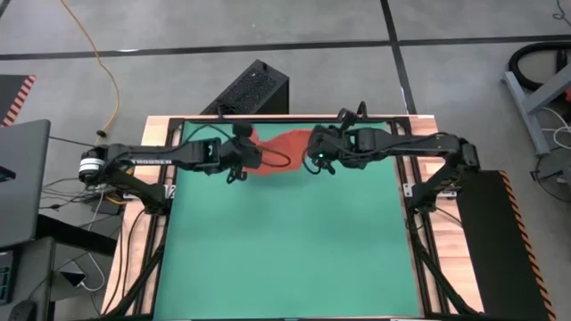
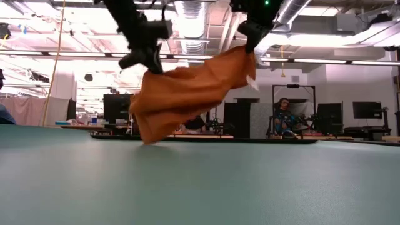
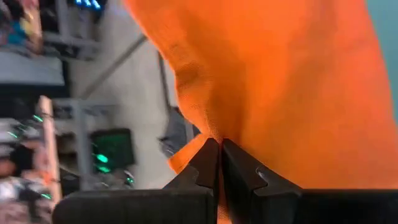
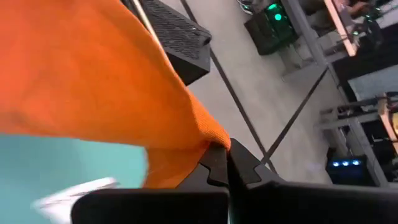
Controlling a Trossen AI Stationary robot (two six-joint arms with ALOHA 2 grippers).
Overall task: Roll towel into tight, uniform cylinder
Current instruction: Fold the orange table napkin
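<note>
The orange-red towel [image 1: 284,145] hangs over the far part of the green mat [image 1: 285,241], strung between my two grippers. My left gripper [image 1: 241,160] is shut on its left end and stands lower. My right gripper [image 1: 314,153] is shut on its right end, higher up. In the low view the towel [image 2: 187,94] slopes down from my right gripper [image 2: 251,42] to my left gripper [image 2: 145,61]. A small white tag [image 2: 252,81] shows below the right gripper. My left gripper pinches a bunched edge of the towel [image 3: 211,132] between its two fingers. The cloth sags below the hold, and its lowest fold [image 2: 149,139] reaches the mat. My right gripper pinches a corner of the towel [image 4: 212,139] between its two fingertips [image 4: 214,163]. The fingers slant down from the table's right side. This end is lifted clear of the mat, and the cloth runs slack toward the other gripper.
A black box [image 1: 252,89] stands on the floor just beyond the table's far edge. A laptop [image 1: 22,178] and cables sit left of the table. A person sits in the room behind [image 2: 284,117]. The mat's near part lies bare.
</note>
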